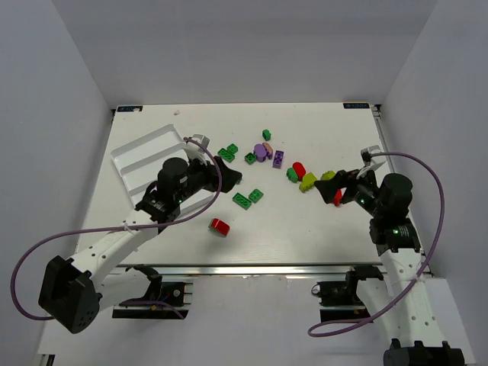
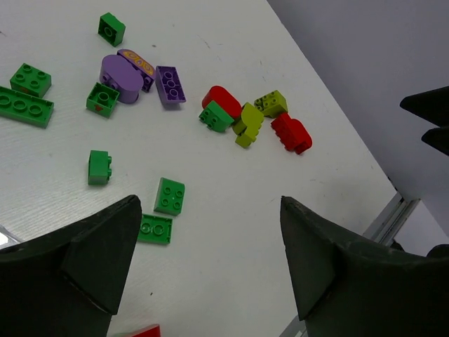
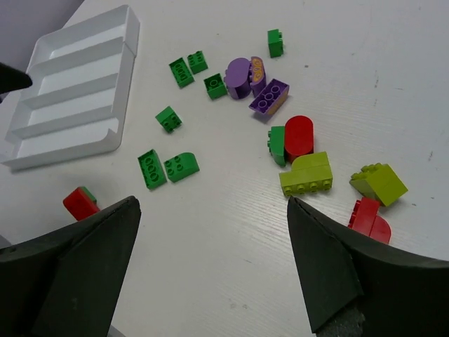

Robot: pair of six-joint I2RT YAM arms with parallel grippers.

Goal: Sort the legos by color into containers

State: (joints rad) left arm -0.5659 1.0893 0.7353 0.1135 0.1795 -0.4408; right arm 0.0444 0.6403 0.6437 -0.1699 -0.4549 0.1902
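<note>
Left end effector (image 2: 210, 232) released, nothing held; right end effector (image 3: 210, 217) likewise. Legos (image 3: 298, 137) scattered mid-worktop (image 3: 393, 63); tray (image 3: 70, 91) at worktop left. Risk: red, green, yellow-green bricks (image 3: 306, 175) touching; wide jaws may catch neighbour, mixing colours in one compartment.

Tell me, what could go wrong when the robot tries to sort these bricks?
1. The red brick, a green brick and a yellow-green brick sit touching, so the wide-open right gripper might grab or shove two colors together.
2. The tray lies far over by the left gripper; carrying bricks across, the arms might bump.
3. The purple bricks are bunched too, so one may get knocked away.
</note>
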